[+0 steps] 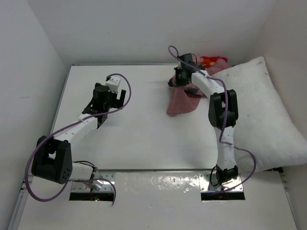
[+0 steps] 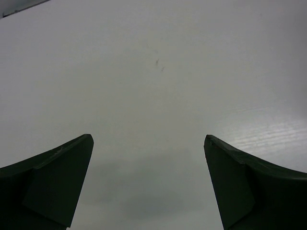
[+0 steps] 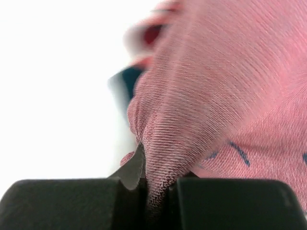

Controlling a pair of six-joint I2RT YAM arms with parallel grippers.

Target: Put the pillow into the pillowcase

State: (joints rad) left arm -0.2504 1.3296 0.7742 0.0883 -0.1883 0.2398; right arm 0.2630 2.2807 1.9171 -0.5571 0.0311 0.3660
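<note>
top external view, starting from the bottom edge: the 2 arm bases sit on a strip at the near edge of the white table (image 1: 144,134). the left arm bends up through the lower left toward the left of centre, and the left gripper (image 1: 101,98) hangs over bare tabletop, well apart from any cloth. in the left wrist view its 2 dark fingers (image 2: 53,182) stand wide apart at the lower corners, with only white surface between them. the right arm rises from the lower right and reaches to the upper middle of the frame. there the right gripper (image 1: 176,80) is pinched tight on the pillowcase (image 1: 182,103). the right wrist view shows a fold of dull pink weave with dark blue marks squeezed between the 2 black pads at the bottom centre. below the grip the cloth hangs in a crumpled pink bunch down to the table, and a red-orange part shows behind the arm at the upper right. the pillow (image 1: 259,110), plump and white, fills the right side from upper right to lower right, just beside the right arm and outside the pillowcase.
</note>
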